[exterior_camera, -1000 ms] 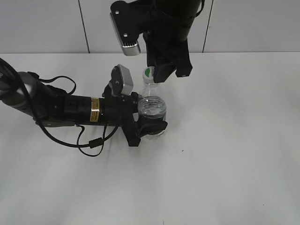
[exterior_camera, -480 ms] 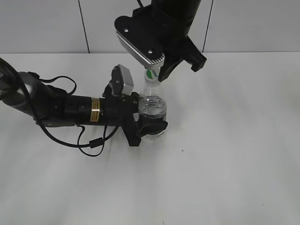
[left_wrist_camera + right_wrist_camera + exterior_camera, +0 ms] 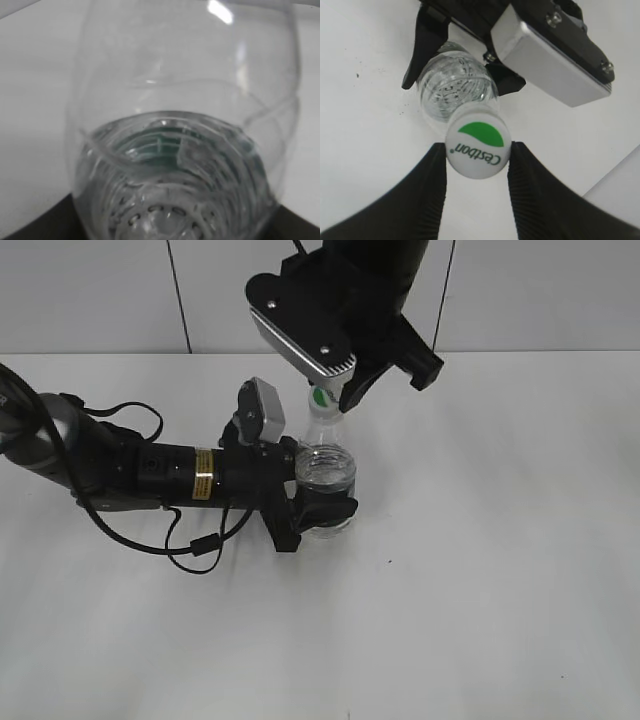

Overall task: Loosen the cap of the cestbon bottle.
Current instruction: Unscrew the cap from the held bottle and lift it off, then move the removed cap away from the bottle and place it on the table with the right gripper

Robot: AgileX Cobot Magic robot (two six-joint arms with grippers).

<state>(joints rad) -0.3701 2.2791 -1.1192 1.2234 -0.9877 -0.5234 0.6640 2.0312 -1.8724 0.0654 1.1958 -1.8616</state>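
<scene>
Cestbon bottle (image 3: 325, 475) stands upright on the white desk (image 3: 480, 560), roughly mid-desk, below the grey wall panels.

Left tool (image 3: 318, 502) comes in from the bottle's left, arm lying low over the desk, and is clenched around the bottle's lower body. Black fingers (image 3: 335, 510) wrap the clear wall on both sides. Left wrist view is filled by the bottle (image 3: 185, 135) at very close range: clear plastic, ribbed base, a bit of green tint showing through. Tool itself is barely visible there, just dark edges at the bottom.

Right tool (image 3: 476, 170) hangs above the bottle, pointing down at the cap (image 3: 477, 144). Ribbed black fingers (image 3: 427, 195) sit on either side of the cap, at its edge; from the right wrist view they look touching or just about touching, I cannot tell whether they actually grip. Cap is white with a green half-circle and "Cestbon" text, seated on the neck.

In the exterior view the cap (image 3: 320, 396) peeks out under the right arm's wrist camera housing (image 3: 300, 330), directly above the bottle's shoulder.

Loose black cable (image 3: 190, 545) loops on the desk left of the bottle, under the left arm.
</scene>
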